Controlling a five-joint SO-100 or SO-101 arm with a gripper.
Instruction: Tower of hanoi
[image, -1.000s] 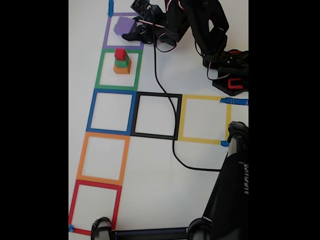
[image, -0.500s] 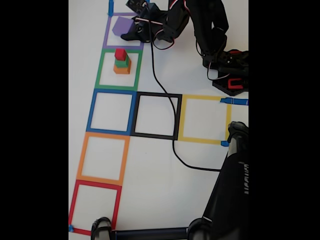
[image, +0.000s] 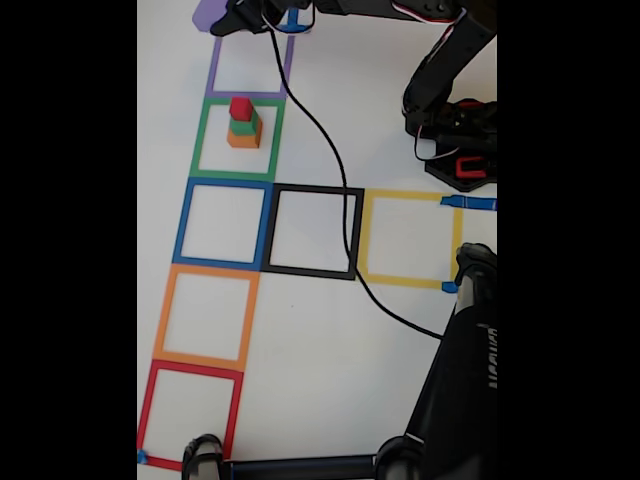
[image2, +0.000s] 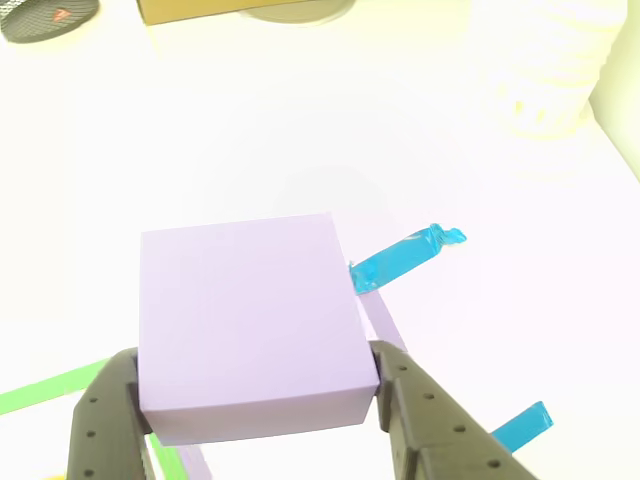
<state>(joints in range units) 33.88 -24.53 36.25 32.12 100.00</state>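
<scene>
in the fixed view, the end effector (image: 232, 17) sits at the top edge, just past the far end of the purple tape square (image: 248, 62), and it is closed on the purple cube (image: 209, 14), whose pale corner shows to the left of the dark fingers. the purple square itself is bare inside. directly below it in this view, inside the green tape square (image: 238, 140), stands a stack: the orange cube (image: 243, 137) at the bottom, the green cube (image: 243, 124) on it, the red cube (image: 240, 107) on top. a black cable (image: 330, 160) runs from the arm down past the right side of the green square and across the black tape square (image: 312, 231) on the white tabletop (image: 320, 340).

in the other view, the purple cube (image2: 250, 325) is seen from close above, its top face pale lilac. the end effector (image2: 255, 400) clamps it, one dark finger (image2: 105, 420) touching its left side and the other touching its right side. a twist of blue tape (image2: 405, 258) lies just right of the cube's far corner.
</scene>
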